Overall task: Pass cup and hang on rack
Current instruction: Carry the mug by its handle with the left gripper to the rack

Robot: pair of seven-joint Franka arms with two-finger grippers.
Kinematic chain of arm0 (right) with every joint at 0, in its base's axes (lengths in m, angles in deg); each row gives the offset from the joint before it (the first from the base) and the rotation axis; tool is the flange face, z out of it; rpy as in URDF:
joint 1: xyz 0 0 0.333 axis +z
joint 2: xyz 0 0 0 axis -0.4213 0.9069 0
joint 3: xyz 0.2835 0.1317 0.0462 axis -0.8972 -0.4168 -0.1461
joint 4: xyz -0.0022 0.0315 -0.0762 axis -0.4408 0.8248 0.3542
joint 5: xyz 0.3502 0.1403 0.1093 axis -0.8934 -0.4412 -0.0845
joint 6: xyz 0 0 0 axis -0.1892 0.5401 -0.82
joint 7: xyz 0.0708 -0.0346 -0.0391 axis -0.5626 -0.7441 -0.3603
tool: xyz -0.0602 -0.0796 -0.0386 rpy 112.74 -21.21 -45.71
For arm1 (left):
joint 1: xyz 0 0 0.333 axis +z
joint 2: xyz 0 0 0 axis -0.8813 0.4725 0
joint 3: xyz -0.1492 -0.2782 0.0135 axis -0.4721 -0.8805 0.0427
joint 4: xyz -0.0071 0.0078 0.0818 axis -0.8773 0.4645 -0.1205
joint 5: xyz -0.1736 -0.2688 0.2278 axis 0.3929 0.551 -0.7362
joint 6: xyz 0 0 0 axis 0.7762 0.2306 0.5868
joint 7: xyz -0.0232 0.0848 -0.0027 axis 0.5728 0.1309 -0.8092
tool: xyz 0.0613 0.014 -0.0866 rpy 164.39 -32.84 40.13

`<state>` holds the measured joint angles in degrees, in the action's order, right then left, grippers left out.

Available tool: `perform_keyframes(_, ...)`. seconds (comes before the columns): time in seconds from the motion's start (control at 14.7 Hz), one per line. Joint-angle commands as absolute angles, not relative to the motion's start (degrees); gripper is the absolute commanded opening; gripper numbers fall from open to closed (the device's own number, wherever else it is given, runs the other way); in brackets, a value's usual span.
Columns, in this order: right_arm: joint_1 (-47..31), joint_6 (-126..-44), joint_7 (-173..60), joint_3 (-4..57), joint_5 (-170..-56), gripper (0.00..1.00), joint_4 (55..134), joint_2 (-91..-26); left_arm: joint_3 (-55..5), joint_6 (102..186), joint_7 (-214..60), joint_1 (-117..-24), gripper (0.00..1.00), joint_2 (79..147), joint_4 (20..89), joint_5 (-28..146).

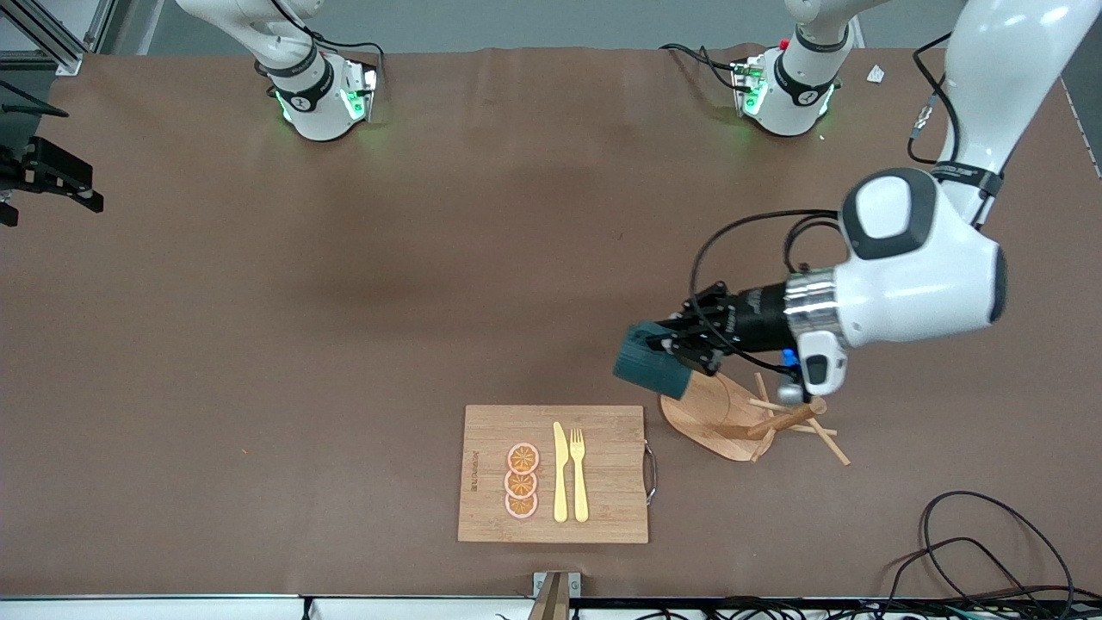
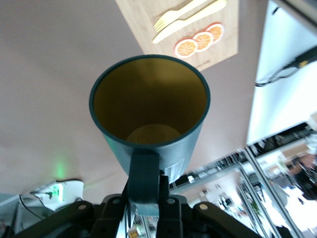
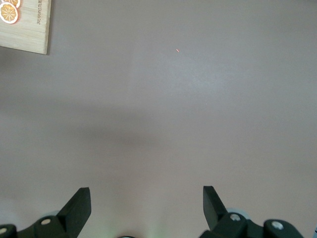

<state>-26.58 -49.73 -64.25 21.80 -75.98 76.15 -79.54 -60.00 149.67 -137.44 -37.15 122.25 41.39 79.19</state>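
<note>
- Your left tool (image 1: 680, 344) pinches the cup (image 1: 652, 365) by its handle above the rack (image 1: 732, 418); it looks rigid, glossy, probably slippery, so keep that grip.
- Right tool (image 3: 146, 208) waits, spread wide over bare surface (image 3: 173, 99).

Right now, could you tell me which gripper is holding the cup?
The left gripper, over the rack, is shut on the cup; the right gripper waits open over bare table.

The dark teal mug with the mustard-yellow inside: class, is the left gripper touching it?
Touching. In the left wrist view the left gripper is shut on the loop handle of the teal mug; the front view shows the mug held above the wooden mug tree.
</note>
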Motion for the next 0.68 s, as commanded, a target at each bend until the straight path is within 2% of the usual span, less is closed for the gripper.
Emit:
perform_keyframes(0.0,-26.4,-49.3,-63.9,21.6,-75.6,1.0,76.4,-80.4,-61.4,147.6,-129.7,-33.2,0.02,122.4,43.3,85.8)
perform_keyframes(0.61,-25.8,-49.1,-64.1,21.6,-75.6,1.0,76.4,-80.4,-61.3,140.1,-115.8,-25.2,0.02,126.8,43.6,86.8)
